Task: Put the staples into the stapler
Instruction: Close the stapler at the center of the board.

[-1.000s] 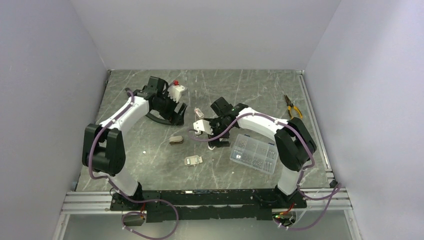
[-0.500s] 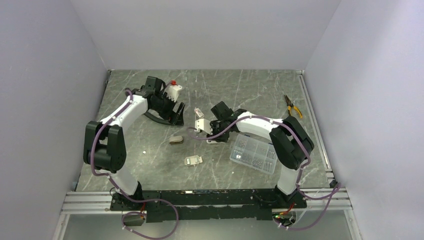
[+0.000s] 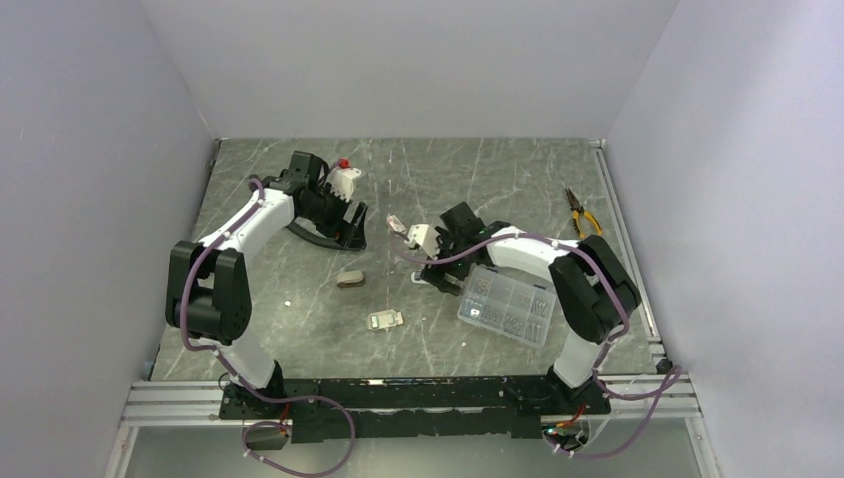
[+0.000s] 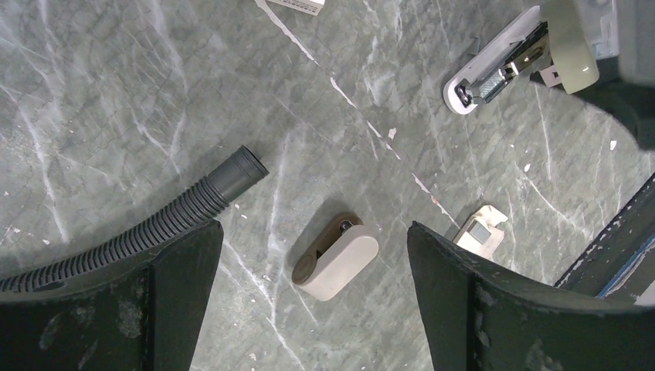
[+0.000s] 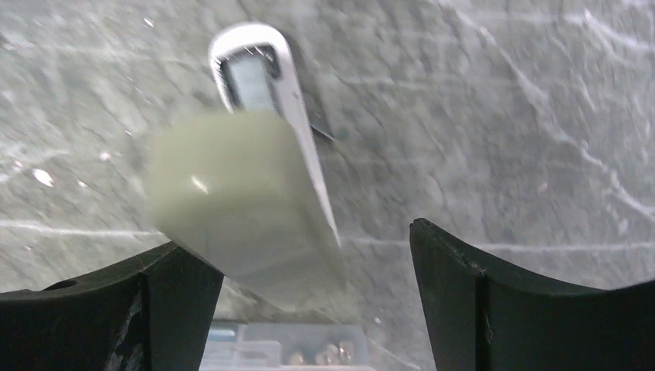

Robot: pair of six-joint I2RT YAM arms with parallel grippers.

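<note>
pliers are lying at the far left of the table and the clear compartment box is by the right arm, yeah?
Not quite. The pliers lie at the far right of the table, not the far left; the top external view shows them there. The clear compartment box is indeed by the right arm.

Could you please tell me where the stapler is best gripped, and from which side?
Probably the olive top arm of the stapler, pinched across its width from above: it stands swung up off the white base channel, leaving both sides free; the base lies flat.
</note>
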